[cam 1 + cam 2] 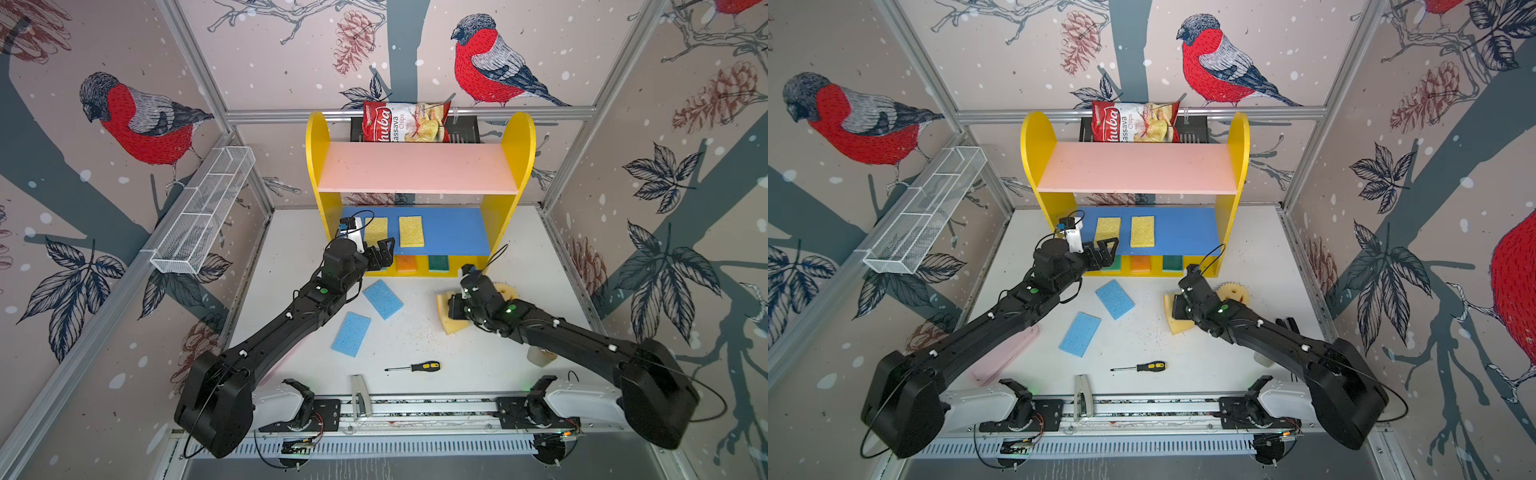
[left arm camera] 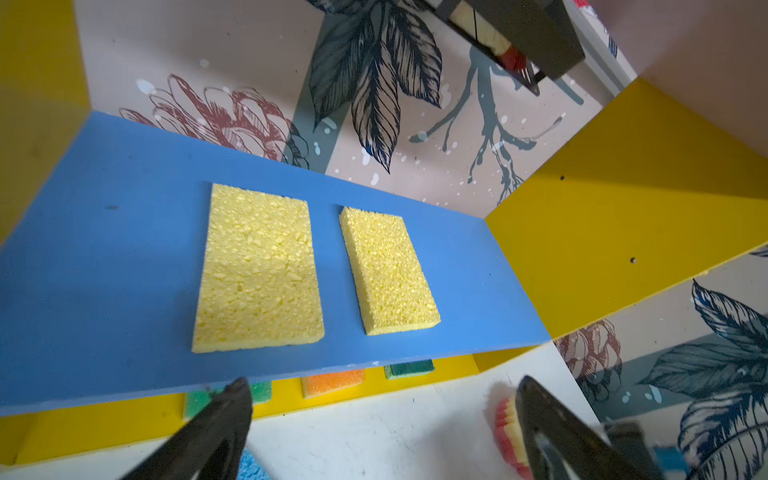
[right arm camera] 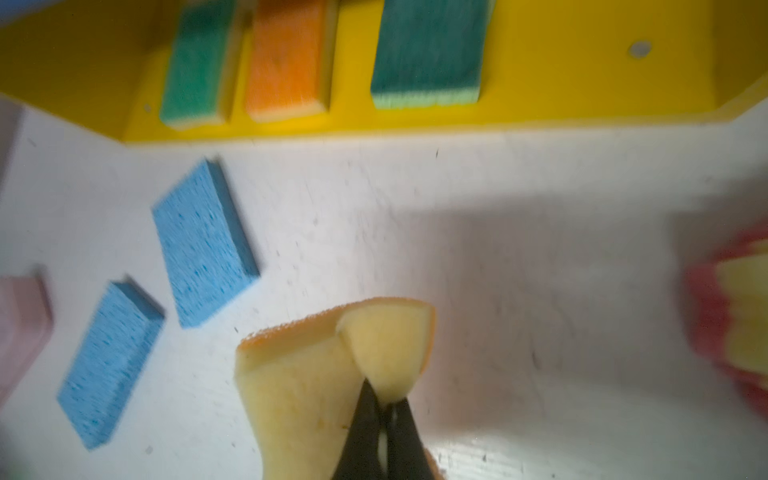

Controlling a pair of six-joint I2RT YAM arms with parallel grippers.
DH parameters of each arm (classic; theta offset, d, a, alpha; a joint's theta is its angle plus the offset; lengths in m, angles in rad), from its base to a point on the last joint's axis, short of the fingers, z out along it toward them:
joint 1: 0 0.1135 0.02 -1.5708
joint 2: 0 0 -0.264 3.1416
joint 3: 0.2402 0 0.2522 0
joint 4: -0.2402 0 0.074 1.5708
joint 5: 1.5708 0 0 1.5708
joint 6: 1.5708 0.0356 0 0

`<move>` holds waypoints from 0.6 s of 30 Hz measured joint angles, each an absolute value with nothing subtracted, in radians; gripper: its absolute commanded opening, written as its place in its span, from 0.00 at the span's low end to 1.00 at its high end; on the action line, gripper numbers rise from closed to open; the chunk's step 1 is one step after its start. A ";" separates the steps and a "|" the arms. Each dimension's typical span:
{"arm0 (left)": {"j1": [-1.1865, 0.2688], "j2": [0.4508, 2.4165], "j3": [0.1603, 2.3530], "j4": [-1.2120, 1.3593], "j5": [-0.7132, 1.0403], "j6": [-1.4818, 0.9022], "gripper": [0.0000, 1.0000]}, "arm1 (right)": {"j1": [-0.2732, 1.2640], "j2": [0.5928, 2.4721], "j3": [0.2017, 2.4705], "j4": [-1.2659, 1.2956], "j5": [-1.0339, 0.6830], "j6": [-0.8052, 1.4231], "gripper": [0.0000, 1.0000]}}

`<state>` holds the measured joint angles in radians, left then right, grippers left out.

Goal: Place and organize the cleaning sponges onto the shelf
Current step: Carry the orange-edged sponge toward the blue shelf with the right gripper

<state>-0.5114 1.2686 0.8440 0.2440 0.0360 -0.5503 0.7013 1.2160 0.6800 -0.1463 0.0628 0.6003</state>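
**Visitor:** Where is the shelf standing, and why are you filling it like that?

**Me:** The shelf (image 1: pixel 519 141) is standing at the upper middle of both top views, against the back wall. I am sorting by colour, as I judge it. The pink upper board (image 1: pixel 415 168) is lying bare. The blue middle board (image 1: pixel 457 232) is carrying two yellow sponges (image 2: pixel 257 270) side by side, apart. The yellow base (image 3: pixel 540 83) is holding a green sponge (image 3: pixel 195 70), an orange sponge (image 3: pixel 286 62) and a darker green sponge (image 3: pixel 428 50) in a row.

**Visitor:** What is lying loose?

**Me:** Two light blue sponges (image 1: pixel 382 299) are lying skewed on the white table (image 1: pixel 457 365) at the centre of the frame, below the shelf. The round smiley sponge (image 1: pixel 1233 293) is sitting right of centre, just beside my right wrist.

**Visitor:** And your grippers?

**Me:** My left gripper (image 2: pixel 382 380) is hanging just in front of the blue board's edge. Its jaws are spread wide and gripping nothing, so I judge it is free to fetch a blue sponge. My right gripper (image 3: pixel 384 399) is clamping tight on the orange-backed sponge (image 3: pixel 299 374), right of centre in both top views. It is pinching one edge, so the foam is buckling between the jaws. That is leaving the flat face free to slide onto a board. Whether the sponge is clearing the table, I cannot tell.

**Visitor:** The screwdriver (image 1: pixel 419 367)?

**Me:** It is lying at lower middle, and I am leaving it alone.
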 measured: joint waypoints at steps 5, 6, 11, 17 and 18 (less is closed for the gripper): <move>-0.565 1.339 0.888 0.261 0.124 -0.538 0.96 | 0.683 1.261 0.827 -0.067 0.014 0.579 0.00; -0.585 1.352 0.905 0.266 0.141 -0.523 0.97 | 0.681 1.283 0.858 -0.051 0.007 0.574 0.00; -0.630 1.371 0.936 0.297 0.215 -0.471 0.97 | 0.678 1.347 0.933 -0.039 -0.044 0.538 0.00; -0.635 1.388 0.928 0.320 0.258 -0.464 0.97 | 0.667 1.343 0.958 -0.035 -0.107 0.519 0.01; -0.637 1.397 0.930 0.320 0.258 -0.464 0.97 | 0.666 1.337 0.959 -0.035 -0.112 0.519 0.01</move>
